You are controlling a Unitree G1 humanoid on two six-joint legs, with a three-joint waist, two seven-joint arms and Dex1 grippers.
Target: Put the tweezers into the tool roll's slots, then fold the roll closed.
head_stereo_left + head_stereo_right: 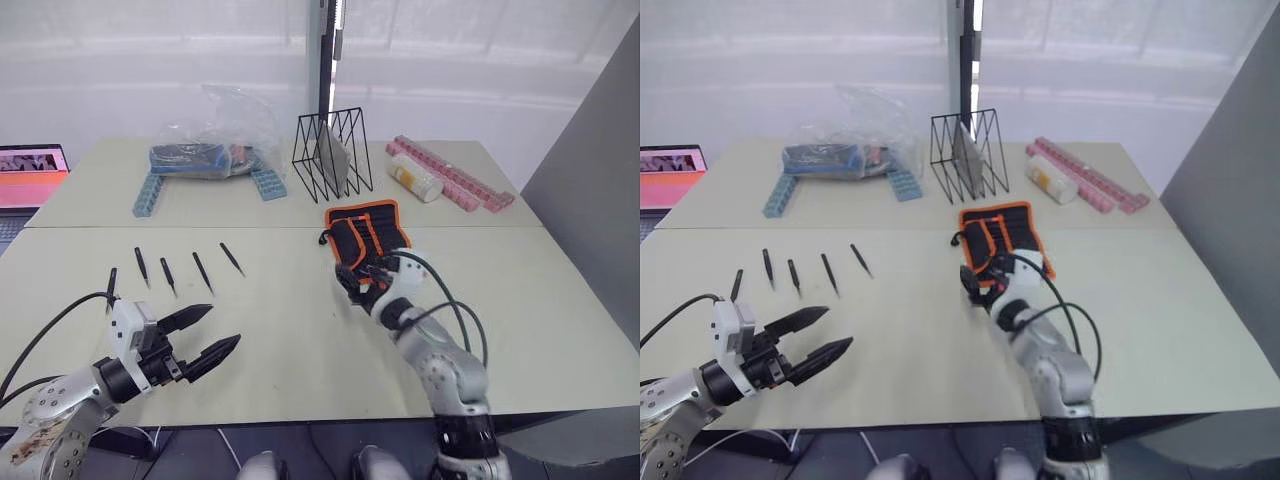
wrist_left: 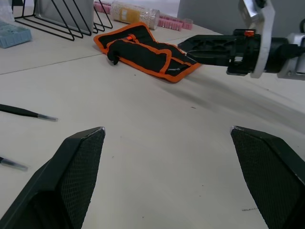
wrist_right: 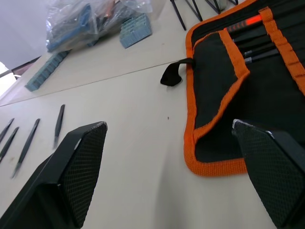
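Note:
Several slim black tweezers (image 1: 168, 275) lie in a loose row on the table's left half, just beyond my left gripper (image 1: 222, 326), which hovers open and empty. The tool roll (image 1: 367, 230), black with orange trim, lies near the table's middle with one flap folded over its inner face. Its slots (image 3: 267, 45) show beyond that flap, and its black strap (image 3: 171, 76) sticks out at the side. My right gripper (image 3: 169, 124) is open at the roll's near edge, one finger (image 3: 271, 171) over the fabric, holding nothing.
A black wire rack (image 1: 330, 155) stands behind the roll. At the back left sit a clear plastic bag (image 1: 215, 140) and blue blocks (image 1: 150, 195); at the back right, pink strips (image 1: 455, 172) and a bottle (image 1: 415, 178). A laptop (image 1: 30, 175) is at far left.

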